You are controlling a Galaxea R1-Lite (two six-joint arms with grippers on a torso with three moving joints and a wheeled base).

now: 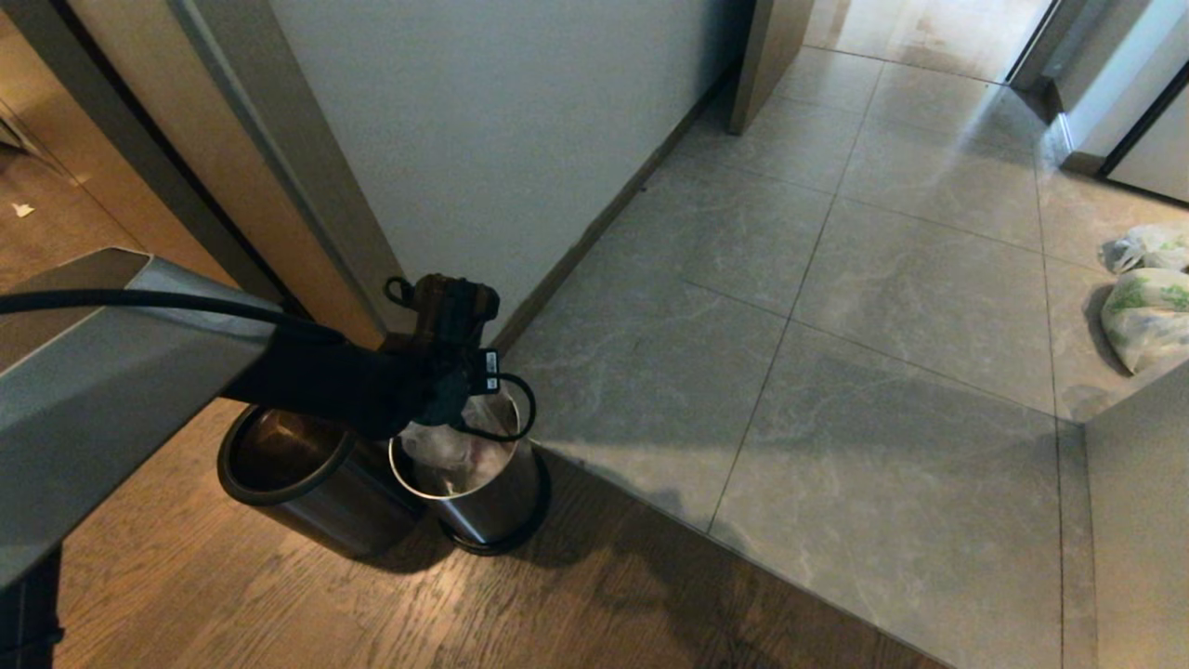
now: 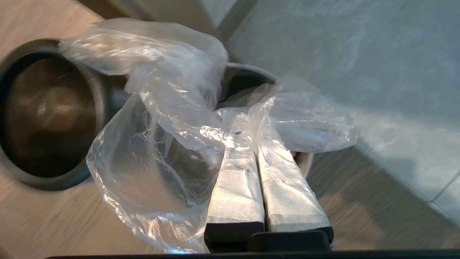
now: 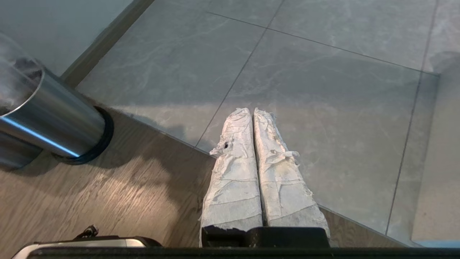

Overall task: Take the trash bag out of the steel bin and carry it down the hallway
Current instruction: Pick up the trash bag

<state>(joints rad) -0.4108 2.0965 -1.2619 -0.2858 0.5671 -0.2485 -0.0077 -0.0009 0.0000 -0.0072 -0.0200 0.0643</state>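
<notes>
1. Hallway: grey marbled tiles fill centre to upper right of the head view. The carry has to go that way, off the wood-plank floor at the bottom.
2. Steel bin: lower centre-left of the head view, on the planks just by the tile edge. A second, darker bin sits touching or just beside it on the left; can't tell which.
3. Trash bag: clear crinkled film, bunched above the bin mouth, mid-left of the left wrist view. Lower part looks to be inside the bin, so the lift isn't finished. Key relation: bag lies loose and crumpled across the bin mouth, still partly inside, so my call is pull up before moving sideways.
4. Left gripper: fingers pinched together on a fold of the bag rim. It's the nearer arm.
5. Right gripper: bottom centre of the right wrist view, fingers pressed together, nothing in them, parked over the floor seam.
6. Writing: none readable. White bags with green print at right edge, print illegible.
</notes>
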